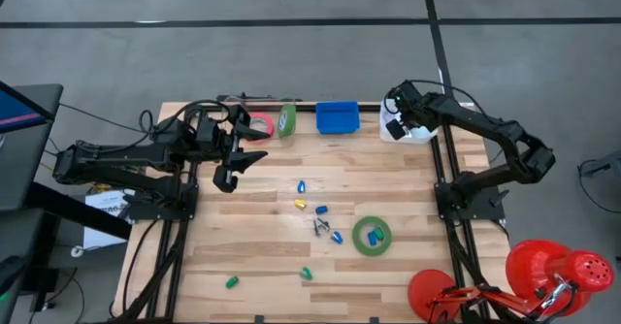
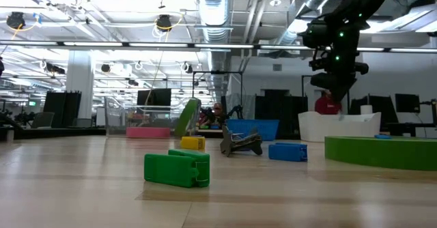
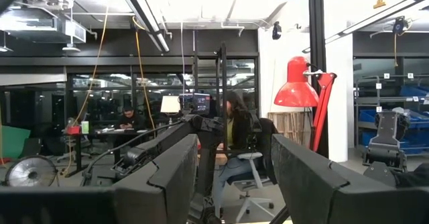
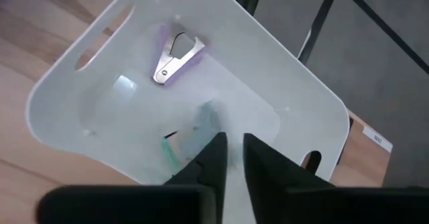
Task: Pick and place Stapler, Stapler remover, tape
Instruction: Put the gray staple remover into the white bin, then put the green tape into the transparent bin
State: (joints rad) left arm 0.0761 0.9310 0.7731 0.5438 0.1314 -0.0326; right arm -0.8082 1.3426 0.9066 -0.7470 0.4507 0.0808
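High: right gripper (image 1: 396, 111) over white bin (image 1: 419, 134) at back edge; blue bin (image 1: 337, 117) beside it; green tape (image 1: 372, 236) flat on table.
Right wrist: fingers slightly apart, pinching nothing; staple remover (image 4: 175, 56) in bin.
Left gripper (image 1: 231, 155): spread, empty.

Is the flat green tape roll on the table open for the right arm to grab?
Probably yes: the green tape roll lies flat with two small pieces in its ring, and the right tool hangs over the white bin, away from it.

Grey floor (image 1: 291, 62) around the wooden desk (image 1: 408, 183); ducts (image 2: 225, 9) and ceiling lights overhead. A red lamp (image 3: 296, 83) stands by a seated person (image 3: 238, 133).
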